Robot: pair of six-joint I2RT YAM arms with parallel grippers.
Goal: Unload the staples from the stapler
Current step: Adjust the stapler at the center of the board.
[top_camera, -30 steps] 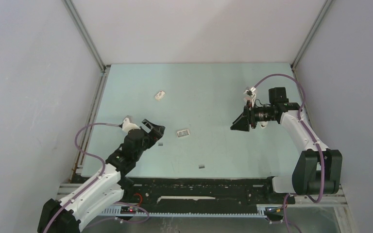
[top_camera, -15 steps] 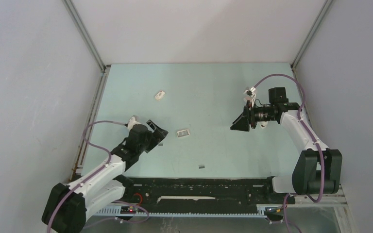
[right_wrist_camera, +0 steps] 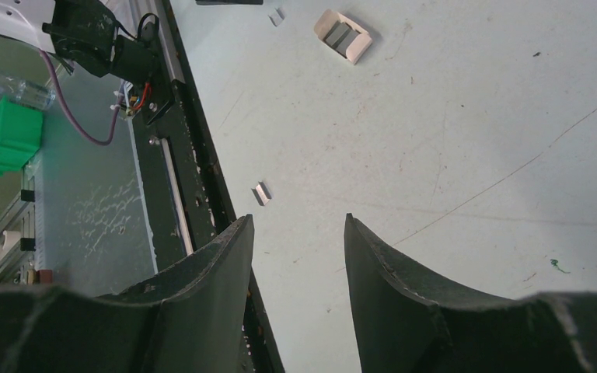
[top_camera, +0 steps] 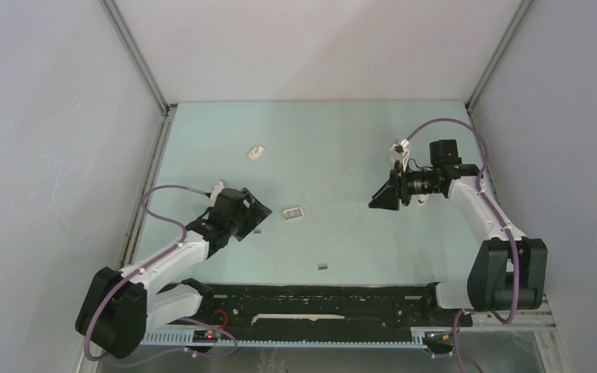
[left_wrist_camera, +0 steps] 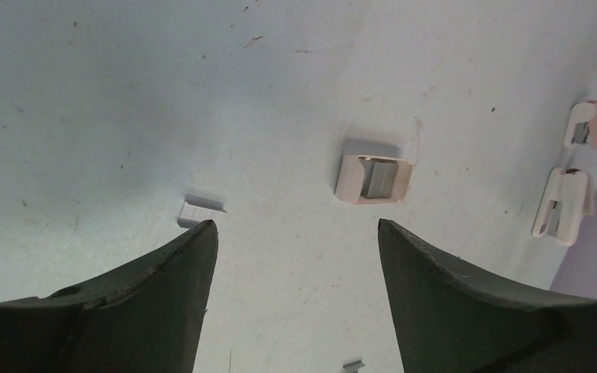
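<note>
Staples [left_wrist_camera: 204, 204], just beside open left tool [left_wrist_camera: 295, 227] fingertip, well off table [top_camera: 342, 140] edges, right tool [right_wrist_camera: 297, 220] open

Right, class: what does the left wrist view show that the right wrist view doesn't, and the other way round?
Only the left wrist view: two small white stapler-like pieces near its right edge. Only the right wrist view: the black rail along the table's near edge, and a green block beyond it. Both: the small open box and loose staple strips lying on the pale table.
</note>
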